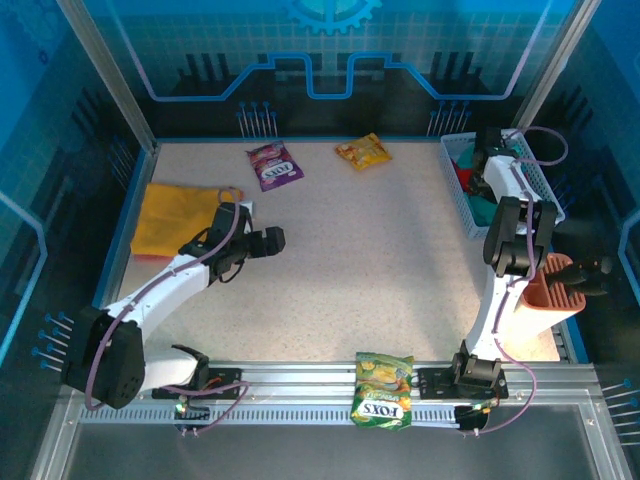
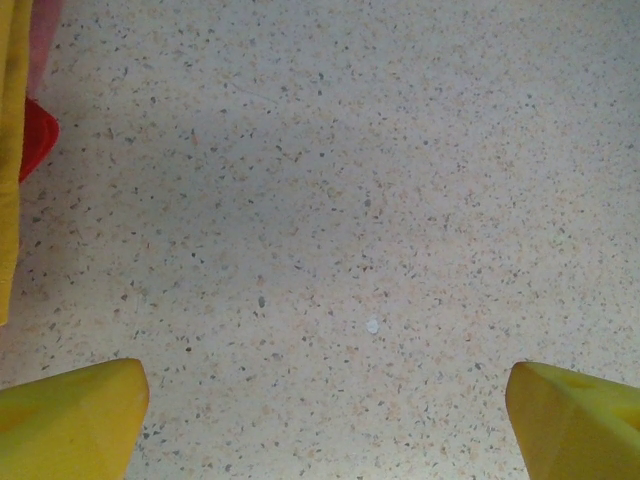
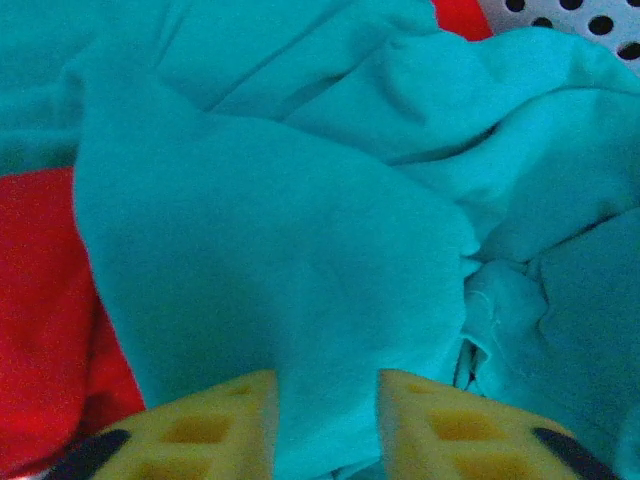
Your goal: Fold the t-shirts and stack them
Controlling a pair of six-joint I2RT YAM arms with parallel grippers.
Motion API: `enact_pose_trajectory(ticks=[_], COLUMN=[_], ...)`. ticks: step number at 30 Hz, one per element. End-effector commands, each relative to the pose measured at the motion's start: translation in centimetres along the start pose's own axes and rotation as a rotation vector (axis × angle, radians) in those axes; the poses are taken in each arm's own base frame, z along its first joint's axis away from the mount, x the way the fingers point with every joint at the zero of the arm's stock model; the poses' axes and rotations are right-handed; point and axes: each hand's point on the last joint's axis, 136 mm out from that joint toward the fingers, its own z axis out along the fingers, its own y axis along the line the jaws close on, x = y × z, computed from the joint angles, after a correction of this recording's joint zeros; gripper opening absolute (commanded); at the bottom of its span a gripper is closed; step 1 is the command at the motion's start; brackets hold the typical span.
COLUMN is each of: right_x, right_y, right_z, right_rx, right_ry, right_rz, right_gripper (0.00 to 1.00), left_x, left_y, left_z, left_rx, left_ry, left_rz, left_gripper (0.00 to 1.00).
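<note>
A yellow-orange t-shirt [image 1: 175,218] lies flat at the table's left edge; its border [image 2: 8,150] runs down the left wrist view with a bit of red [image 2: 35,135] beside it. My left gripper [image 1: 275,238] hovers just right of that shirt, open over bare tabletop [image 2: 325,420]. The teal t-shirt [image 3: 280,230] is crumpled on top of the red t-shirt [image 3: 50,300] inside the white basket [image 1: 540,180]. My right gripper [image 1: 480,160] reaches down into the basket, and its yellow fingers [image 3: 210,430] are closing over the teal cloth [image 3: 325,430].
A purple snack packet [image 1: 273,164] and a yellow one [image 1: 363,151] lie at the back of the table. A green packet [image 1: 383,388] sits on the front rail. An orange holder [image 1: 560,290] stands by the right arm. The perforated basket wall [image 3: 580,15] is close.
</note>
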Motion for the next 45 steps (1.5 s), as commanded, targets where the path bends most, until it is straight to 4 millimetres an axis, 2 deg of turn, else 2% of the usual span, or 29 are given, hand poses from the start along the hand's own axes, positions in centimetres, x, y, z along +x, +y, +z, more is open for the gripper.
enact_pose_trajectory(ticks=[1, 4, 11, 12, 14, 15, 16, 19, 22, 29, 33, 36, 39, 42, 45], right_x=[-0.4, -0.5, -1.0, -1.2, -1.5, -1.5, -1.5, -1.5, -1.4, -0.9, -0.4, -0.6, -1.1, -1.7, -2.1], right_y=[-0.4, -0.5, -0.1, 0.0, 0.6, 0.7, 0.8, 1.3, 1.9, 2.7, 2.1, 1.6, 1.0, 0.8, 0.5], right_z=[-0.4, -0.9, -3.3, -3.7, -4.3, -4.4, -4.4, -3.8, -2.6, 0.2, 0.6, 0.0, -1.0, -2.1, -3.0], right_rx=[-0.019, -0.037, -0.109, -0.118, -0.151, -0.161, -0.164, -0.164, -0.136, -0.075, -0.041, -0.031, -0.026, -0.029, -0.032], right_ry=[-0.003, -0.017, -0.059, -0.067, -0.082, -0.08, -0.079, -0.066, -0.043, -0.013, -0.012, -0.039, -0.074, -0.101, -0.12], right_rz=[0.017, 0.029, 0.041, 0.036, 0.015, 0.01, 0.006, -0.002, -0.026, -0.056, -0.044, -0.03, -0.011, -0.009, 0.001], right_gripper=[0.17, 0.0, 0.0, 0.04, 0.44, 0.58, 0.66, 0.75, 0.78, 0.7, 0.58, 0.47, 0.33, 0.29, 0.18], left_x=[0.9, 1.1, 1.1, 1.1, 1.3, 1.3, 1.4, 1.6, 1.7, 2.3, 2.5, 2.6, 2.6, 2.8, 2.9], left_y=[-0.4, -0.6, -0.8, -0.8, -0.8, -0.9, -0.9, -0.9, -0.9, -0.7, -0.5, -0.5, -0.6, -0.9, -1.0], left_z=[0.6, 0.7, 0.9, 0.9, 1.0, 1.0, 1.0, 1.2, 1.2, 1.2, 1.1, 1.2, 1.4, 1.6, 1.7], left_rx=[0.022, 0.027, 0.028, 0.029, 0.033, 0.034, 0.035, 0.034, 0.035, 0.028, 0.022, 0.025, 0.029, 0.032, 0.035], left_ry=[0.031, 0.038, 0.043, 0.042, 0.044, 0.045, 0.047, 0.054, 0.059, 0.068, 0.074, 0.074, 0.078, 0.088, 0.092], left_rz=[-0.003, 0.002, 0.009, 0.007, 0.006, 0.005, 0.006, 0.007, 0.008, 0.01, 0.008, 0.008, 0.003, 0.005, 0.006], left_gripper=[0.93, 0.93, 0.93, 0.94, 0.94, 0.94, 0.94, 0.94, 0.94, 0.94, 0.94, 0.94, 0.94, 0.94, 0.94])
